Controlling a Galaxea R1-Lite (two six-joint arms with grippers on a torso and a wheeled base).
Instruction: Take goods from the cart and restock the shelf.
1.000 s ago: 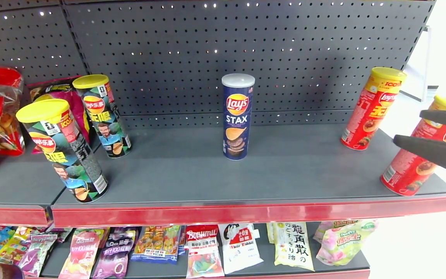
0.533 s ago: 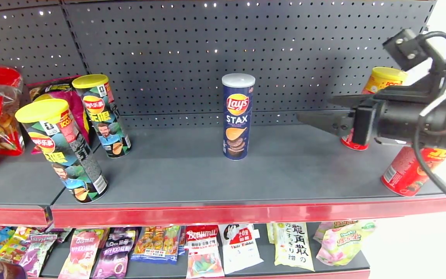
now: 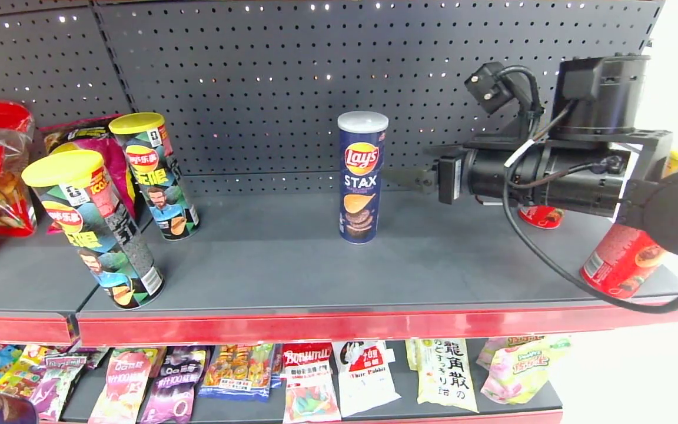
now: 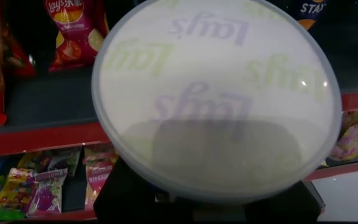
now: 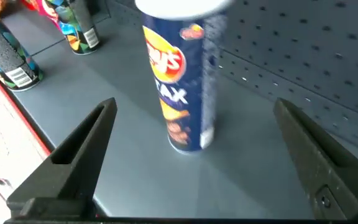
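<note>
Right arm has advanced from the right edge of the head view across the shelf (image 3: 433, 265); the right claw (image 3: 405, 168) now sits just beside the blue can (image 3: 362, 176), on its right, without touching it. The cans on the shelf have kept their positions.

1. Right claw: jaws spread wide and holding nothing. From the right wrist view, the blue can stands upright between the two fingers (image 5: 73, 162), farther along the shelf.
2. Left claw: partly closed, most likely holding something. A round translucent can lid (image 4: 216, 99) sits close before the left wrist camera.
3. Blue can: upright at mid-shelf, near the perforated back panel (image 3: 268, 88).
4. Two yellow-lidded cans (image 3: 95, 229) stand at the left of the shelf.
5. Two red cans (image 3: 618, 259) stand at the right end, both partly hidden behind the right arm.
6. Snack bags (image 3: 309, 383) fill the lower shelf.
</note>
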